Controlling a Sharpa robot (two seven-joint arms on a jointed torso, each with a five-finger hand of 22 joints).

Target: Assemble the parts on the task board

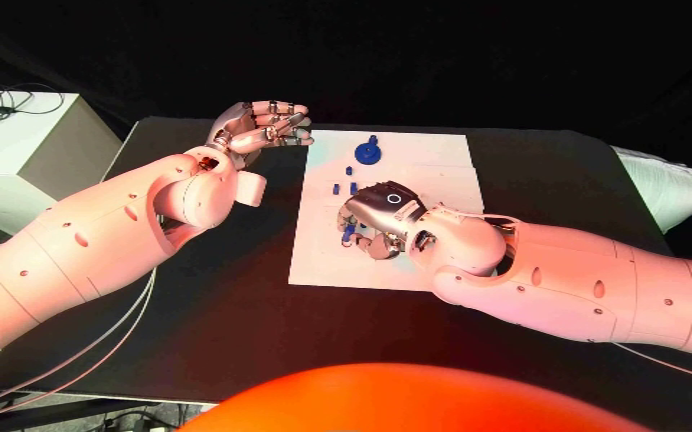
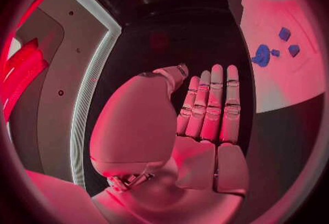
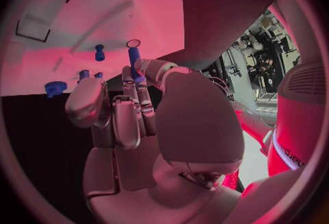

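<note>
right hand [image 1: 387, 220] is pinching a blue peg [image 3: 134, 58] over the near-left part of the task board [image 1: 433, 157], held clear of the surface, while left hand [image 1: 260, 128] is hovering open and empty beside the board's far-left corner; next is calling for aligning the peg upright.

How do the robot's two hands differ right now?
The left hand hovers beside the task board, off its edge, holding nothing; the right hand is down over the board, pinching a blue part. Left hand's fingers lie extended together; right hand's curl. Both are silver on white arms.
</note>
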